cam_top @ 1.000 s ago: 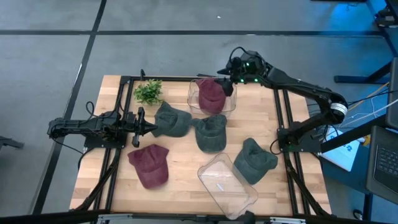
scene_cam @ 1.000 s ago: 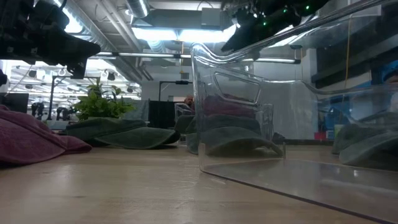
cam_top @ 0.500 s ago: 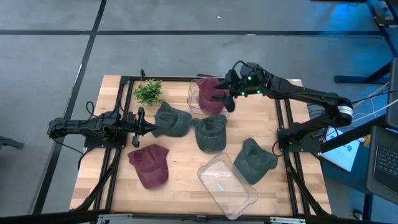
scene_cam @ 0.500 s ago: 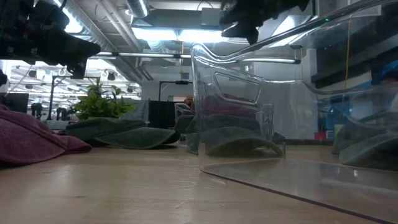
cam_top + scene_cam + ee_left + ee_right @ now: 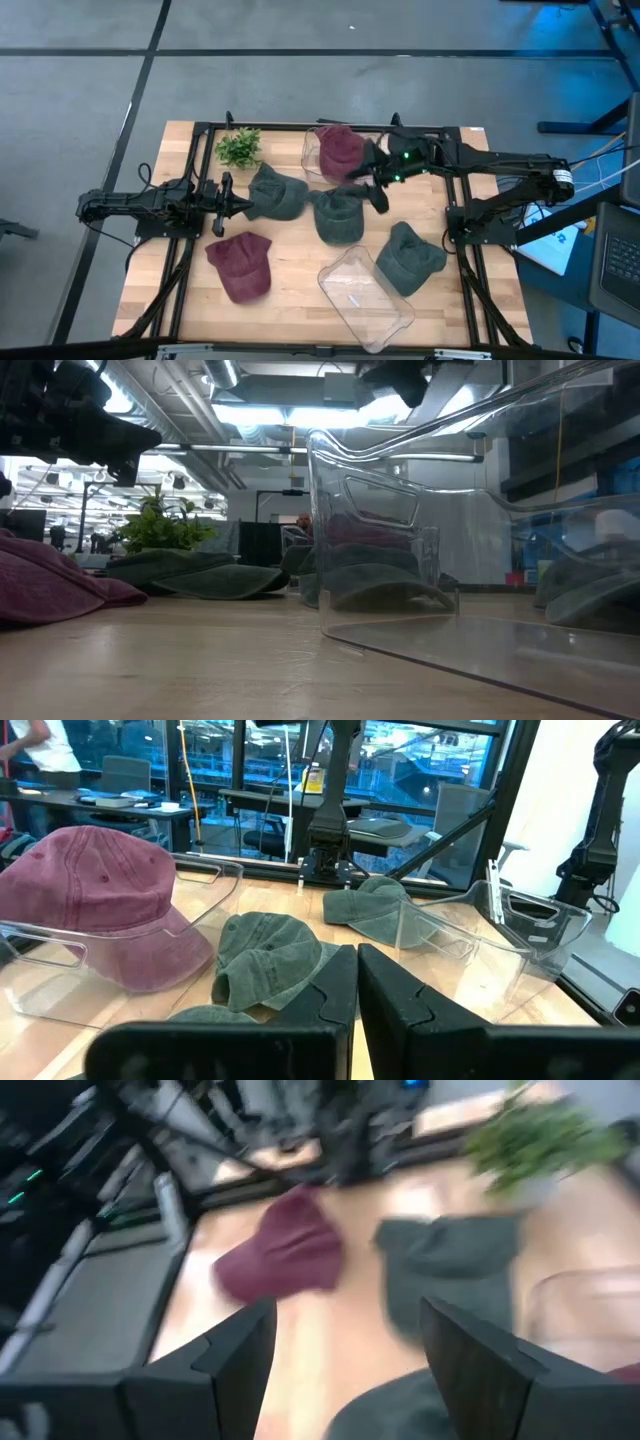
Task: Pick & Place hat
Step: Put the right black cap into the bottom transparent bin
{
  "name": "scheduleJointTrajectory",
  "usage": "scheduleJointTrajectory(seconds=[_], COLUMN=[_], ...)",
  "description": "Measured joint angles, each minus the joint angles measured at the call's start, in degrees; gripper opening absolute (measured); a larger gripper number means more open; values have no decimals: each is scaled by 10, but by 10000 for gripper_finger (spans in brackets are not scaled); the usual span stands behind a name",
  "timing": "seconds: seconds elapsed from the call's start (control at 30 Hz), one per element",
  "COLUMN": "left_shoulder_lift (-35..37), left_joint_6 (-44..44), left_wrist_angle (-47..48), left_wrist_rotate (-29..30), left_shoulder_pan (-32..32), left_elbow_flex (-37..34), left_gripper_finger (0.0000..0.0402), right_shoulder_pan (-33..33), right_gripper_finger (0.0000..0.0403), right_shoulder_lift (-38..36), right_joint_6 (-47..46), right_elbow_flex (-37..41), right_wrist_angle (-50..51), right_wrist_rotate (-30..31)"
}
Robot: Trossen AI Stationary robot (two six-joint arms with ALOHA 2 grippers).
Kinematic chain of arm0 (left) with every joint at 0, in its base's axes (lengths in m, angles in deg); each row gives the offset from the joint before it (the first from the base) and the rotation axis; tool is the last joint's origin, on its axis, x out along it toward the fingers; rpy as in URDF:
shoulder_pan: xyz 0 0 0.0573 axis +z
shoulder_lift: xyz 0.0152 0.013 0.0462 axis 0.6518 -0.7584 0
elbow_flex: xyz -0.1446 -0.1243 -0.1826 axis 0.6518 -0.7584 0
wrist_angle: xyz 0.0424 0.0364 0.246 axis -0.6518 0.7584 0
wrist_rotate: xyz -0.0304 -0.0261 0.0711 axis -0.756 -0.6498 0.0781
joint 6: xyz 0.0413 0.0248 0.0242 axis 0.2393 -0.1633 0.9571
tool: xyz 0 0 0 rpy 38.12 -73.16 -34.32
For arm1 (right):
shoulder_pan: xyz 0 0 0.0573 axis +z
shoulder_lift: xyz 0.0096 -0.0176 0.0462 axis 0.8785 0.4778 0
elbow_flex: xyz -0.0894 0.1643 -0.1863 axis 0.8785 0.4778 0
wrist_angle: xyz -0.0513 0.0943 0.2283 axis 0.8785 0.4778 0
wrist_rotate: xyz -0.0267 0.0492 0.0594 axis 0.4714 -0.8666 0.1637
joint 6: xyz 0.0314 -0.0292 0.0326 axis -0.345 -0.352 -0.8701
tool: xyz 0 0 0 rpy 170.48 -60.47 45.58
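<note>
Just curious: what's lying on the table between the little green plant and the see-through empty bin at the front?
Seen from above, a green cap lies between the plant and the empty bin.

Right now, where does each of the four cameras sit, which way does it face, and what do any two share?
High view: overhead, straight down on the table; both arms show.
Low view: table-top height, looking across through the near clear bin.
Left wrist view: behind the shut left gripper, facing the maroon hat in the far bin.
Right wrist view: behind the open right gripper, facing the loose maroon hat.
Shared: high and left wrist views both show that binned hat.
</note>
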Motion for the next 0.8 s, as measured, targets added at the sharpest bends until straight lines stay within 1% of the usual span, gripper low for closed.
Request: scheduleJointTrajectory(seconds=[0.27,0.5,0.8], left_shoulder_lift=[0,0,0], left_joint_6=[0,0,0], left_wrist_angle=[0,0,0], left_wrist_rotate=[0,0,0], left_shoulder_pan=[0,0,0], left_elbow_flex=[0,0,0], left_gripper_finger=[10,12,8], right_shoulder_pan=[95,173,249], right_gripper_finger=[244,244,244], right_shoulder_lift=[-6,-7,-7], right_joint_6=[-47,-92,-145], right_elbow_flex=[0,0,0], right_wrist_angle=[34,35,90], right_wrist_rotate=[-3,-4,-3])
